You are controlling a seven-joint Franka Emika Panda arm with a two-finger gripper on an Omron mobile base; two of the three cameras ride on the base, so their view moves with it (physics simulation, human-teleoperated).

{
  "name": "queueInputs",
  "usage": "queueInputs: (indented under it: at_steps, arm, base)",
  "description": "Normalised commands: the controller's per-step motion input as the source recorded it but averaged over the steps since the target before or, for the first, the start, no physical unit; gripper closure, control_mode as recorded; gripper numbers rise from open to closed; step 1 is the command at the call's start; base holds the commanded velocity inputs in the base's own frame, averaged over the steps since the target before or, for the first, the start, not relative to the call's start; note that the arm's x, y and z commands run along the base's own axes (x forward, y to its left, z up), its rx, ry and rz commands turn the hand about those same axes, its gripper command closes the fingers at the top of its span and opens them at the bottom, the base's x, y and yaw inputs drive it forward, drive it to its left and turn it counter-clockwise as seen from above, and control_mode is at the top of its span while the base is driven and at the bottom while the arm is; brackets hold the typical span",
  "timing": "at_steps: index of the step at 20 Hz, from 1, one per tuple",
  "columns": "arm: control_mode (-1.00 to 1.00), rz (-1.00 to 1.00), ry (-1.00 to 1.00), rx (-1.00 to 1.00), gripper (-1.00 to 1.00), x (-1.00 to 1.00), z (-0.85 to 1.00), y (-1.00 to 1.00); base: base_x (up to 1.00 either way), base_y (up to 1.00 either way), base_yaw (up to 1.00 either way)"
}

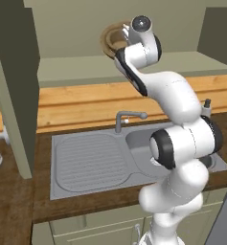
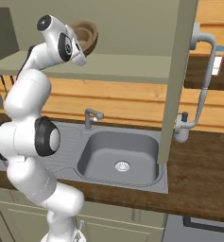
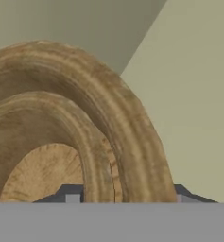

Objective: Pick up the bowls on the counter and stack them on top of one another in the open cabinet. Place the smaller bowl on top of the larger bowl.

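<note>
Text: none can be read
Labels or brands: none legible on any surface
Numbers and signs: none legible

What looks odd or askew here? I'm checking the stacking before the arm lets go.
The bowl at the gripper is not level: over the open cabinet's shelf its mouth is tipped toward the camera. The hand view shows two nested wooden rims, the smaller bowl inside the larger bowl. Nothing looks spilled or damaged.
</note>
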Motion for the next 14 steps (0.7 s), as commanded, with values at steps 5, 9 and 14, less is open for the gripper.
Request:
queueInputs:
  at_steps: [5, 9, 14]
  arm:
    - [-1.00, 0.00, -0.04, 0.00, -1.00, -0.23, -0.16, -0.02]
    - [-1.00, 0.00, -0.17, 0.00, -1.00, -1.00, -0.35, -0.13]
    - [-1.00, 0.00, -0.22, 0.00, -1.00, -1.00, -0.66, -0.33]
  base:
    - [0.00, 0.00, 0.00]
    - [0.00, 0.00, 0.00]
    - [0.00, 0.00, 0.00]
